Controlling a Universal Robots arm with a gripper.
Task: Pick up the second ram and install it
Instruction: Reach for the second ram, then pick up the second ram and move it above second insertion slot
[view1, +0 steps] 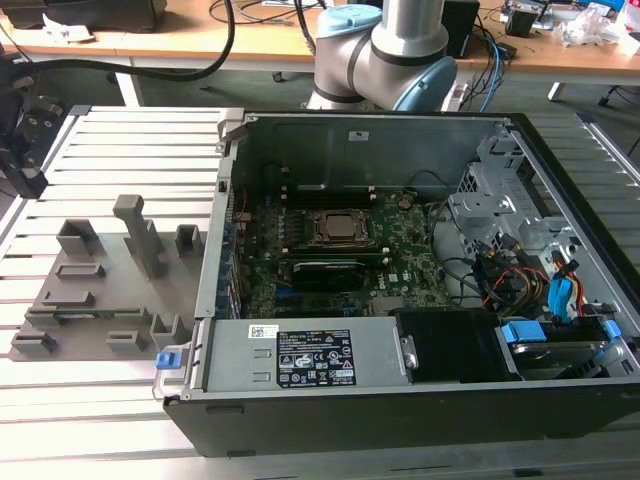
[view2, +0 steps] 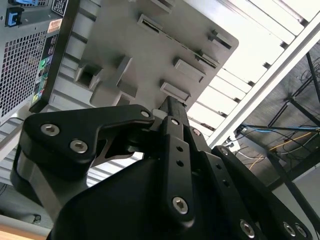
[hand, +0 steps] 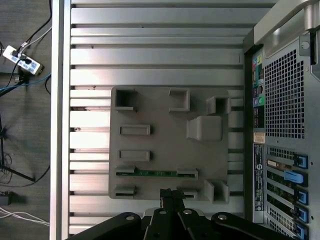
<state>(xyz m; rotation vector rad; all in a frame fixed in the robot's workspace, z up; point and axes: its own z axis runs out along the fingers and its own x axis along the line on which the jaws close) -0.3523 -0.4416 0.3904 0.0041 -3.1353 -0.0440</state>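
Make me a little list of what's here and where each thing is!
ram: thin green stick, sitting in a slot of the fixture
fixture: grey plate with blocks, on the slatted table
gripper: over the fixture's edge, near the ram, not holding it
computer: case open, beside the fixture
job so far: ram not yet picked up

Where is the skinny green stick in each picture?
Exterior view: the green stick lies in the grey tray, on the exterior view's left.
First wrist view: on the tray, just beyond the gripper.
Second wrist view: a thin faint strip on the tray.
Shared landmark: the tray's tall block.
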